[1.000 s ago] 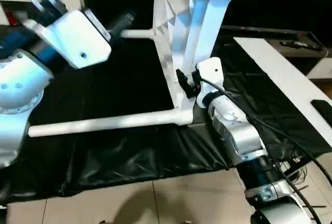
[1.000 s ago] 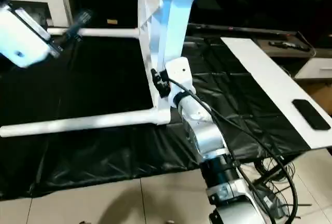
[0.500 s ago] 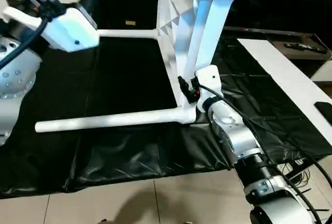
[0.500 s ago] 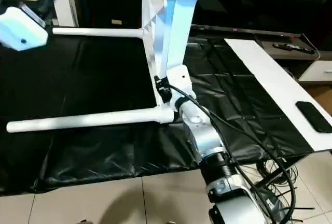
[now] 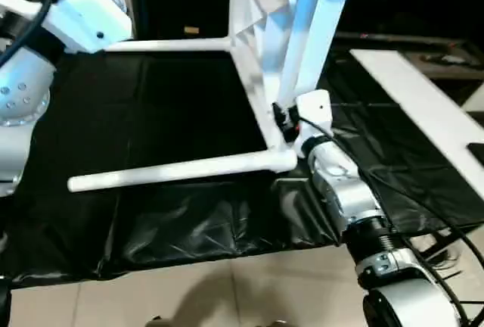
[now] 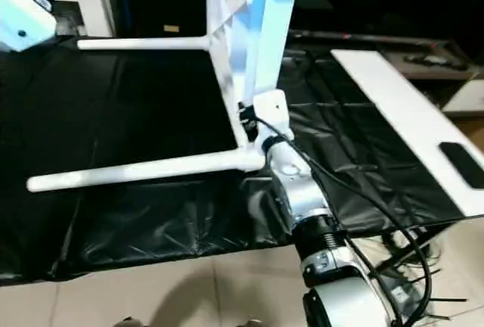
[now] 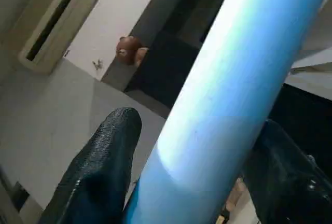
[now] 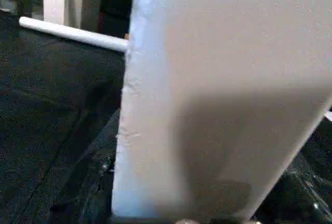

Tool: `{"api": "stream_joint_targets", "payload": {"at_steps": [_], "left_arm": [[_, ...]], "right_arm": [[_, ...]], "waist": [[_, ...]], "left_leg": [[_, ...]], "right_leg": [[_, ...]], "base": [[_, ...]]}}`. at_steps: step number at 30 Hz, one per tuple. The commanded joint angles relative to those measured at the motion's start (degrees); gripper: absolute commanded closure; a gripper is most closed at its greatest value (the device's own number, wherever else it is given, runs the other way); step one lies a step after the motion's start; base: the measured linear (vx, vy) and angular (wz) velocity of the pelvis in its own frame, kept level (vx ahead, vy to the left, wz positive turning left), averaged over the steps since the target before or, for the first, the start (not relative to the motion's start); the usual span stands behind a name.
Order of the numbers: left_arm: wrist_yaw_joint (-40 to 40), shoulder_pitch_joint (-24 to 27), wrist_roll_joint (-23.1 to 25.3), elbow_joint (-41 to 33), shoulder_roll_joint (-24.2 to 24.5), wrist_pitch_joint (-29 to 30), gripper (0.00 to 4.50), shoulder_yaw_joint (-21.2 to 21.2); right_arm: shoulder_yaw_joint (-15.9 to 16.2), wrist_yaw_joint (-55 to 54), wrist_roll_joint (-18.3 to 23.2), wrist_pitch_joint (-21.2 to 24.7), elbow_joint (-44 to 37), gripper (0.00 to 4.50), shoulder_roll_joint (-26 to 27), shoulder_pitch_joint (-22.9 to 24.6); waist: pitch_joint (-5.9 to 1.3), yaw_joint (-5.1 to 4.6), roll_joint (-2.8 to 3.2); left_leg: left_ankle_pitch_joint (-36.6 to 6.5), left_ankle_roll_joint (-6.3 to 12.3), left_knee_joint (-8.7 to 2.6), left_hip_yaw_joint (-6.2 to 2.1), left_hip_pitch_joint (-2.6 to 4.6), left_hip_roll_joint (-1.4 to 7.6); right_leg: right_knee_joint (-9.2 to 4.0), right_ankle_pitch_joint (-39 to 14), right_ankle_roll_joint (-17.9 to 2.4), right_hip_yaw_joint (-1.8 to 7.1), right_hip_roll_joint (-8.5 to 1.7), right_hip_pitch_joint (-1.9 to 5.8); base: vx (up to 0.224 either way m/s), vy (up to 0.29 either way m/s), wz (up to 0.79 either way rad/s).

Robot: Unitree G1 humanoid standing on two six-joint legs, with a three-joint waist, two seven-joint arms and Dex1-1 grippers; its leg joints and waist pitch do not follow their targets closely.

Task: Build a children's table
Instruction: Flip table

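The white plastic children's table (image 5: 261,54) is seen tipped on its side on the black-covered work table (image 5: 174,221), its ribbed top upright and its white tubular legs level. The uppermost white leg (image 7: 228,105) is straddled by the left gripper (image 7: 197,146), black fingers (image 7: 98,167) at either side; whether they press it cannot be told. The right gripper (image 5: 283,121) is set against the top's lower edge; its jaw state cannot be told. No readable writing is seen.
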Motion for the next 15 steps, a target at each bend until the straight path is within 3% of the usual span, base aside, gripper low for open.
{"api": "stream_joint_targets", "payload": {"at_steps": [1, 6, 10, 11, 12, 14, 15], "left_arm": [[-1.76, 1.47, -2.69, -1.87, -2.54, -0.65, 1.73, -4.06], [-2.57, 1.51, -3.16, -2.00, -2.96, 0.85, 1.83, -2.81], [-2.56, 0.90, -4.19, -1.73, -2.76, 1.23, 1.87, -1.12], [-1.98, 0.91, -7.96, -1.89, -4.48, 2.72, 1.87, 1.96], [-1.95, 0.92, -8.10, -1.89, -4.55, 2.77, 1.87, 2.07], [-0.36, 2.43, -13.13, -2.02, -7.63, 4.87, 1.87, 7.60], [-0.01, 3.09, -14.42, -2.23, -8.54, 5.50, 1.87, 9.21]], "right_arm": [[1.32, 1.37, -1.14, -1.65, 0.14, 2.46, 0.09, -2.07], [1.05, 1.54, -1.28, -2.39, 0.17, 2.52, -0.09, -3.04], [0.98, 2.21, -1.60, -3.18, -0.76, 2.53, -0.98, -3.81], [0.24, 3.67, -1.35, -3.46, -2.24, 2.54, -2.77, -5.53], [0.21, 3.72, -1.33, -3.47, -2.29, 2.54, -2.83, -5.59], [-1.03, 7.65, -0.42, -3.87, -4.33, 2.54, -6.73, -9.55], [-1.37, 9.08, -0.18, -4.00, -4.81, 2.54, -8.22, -10.99]], "waist": [[-3.72, 0.01, 1.92], [-3.53, 0.15, 1.94], [-3.65, 0.23, 1.99], [-3.63, 0.23, 2.23], [-3.62, 0.24, 2.14], [-3.98, 0.31, 1.73], [-4.15, 0.49, 1.80]], "left_leg": [[-16.96, -4.26, -3.88, 1.41, 0.28, -1.54], [-18.87, -3.99, -3.93, 1.45, 0.48, -1.61], [-17.92, -3.83, -3.89, 1.45, 0.34, -1.65], [-17.20, -3.89, -3.86, 1.49, 0.26, -1.67], [-17.13, -3.91, -3.84, 1.53, 0.30, -1.66], [-11.99, -3.05, -3.38, 1.86, -0.43, -1.88], [-10.40, -2.71, -3.22, 1.94, -0.47, -1.94]], "right_leg": [[-4.17, -14.91, -7.68, 1.68, -2.26, 2.73], [-4.53, -17.84, -6.91, 1.70, -2.16, 2.47], [-4.48, -17.74, -6.78, 1.72, -2.24, 2.60], [-4.34, -16.74, -7.03, 1.76, -2.19, 2.64], [-4.33, -16.56, -7.24, 1.73, -2.19, 2.67], [-3.65, -11.31, -8.26, 1.87, -2.10, 3.45], [-3.43, -9.86, -8.52, 1.90, -2.15, 3.65]], "base": [[0.000, 0.000, 0.00], [0.000, 0.000, 0.00], [0.000, 0.000, 0.00], [0.000, 0.000, 0.00], [0.000, 0.000, 0.00], [0.000, 0.000, 0.00], [0.000, 0.000, 0.00]]}}
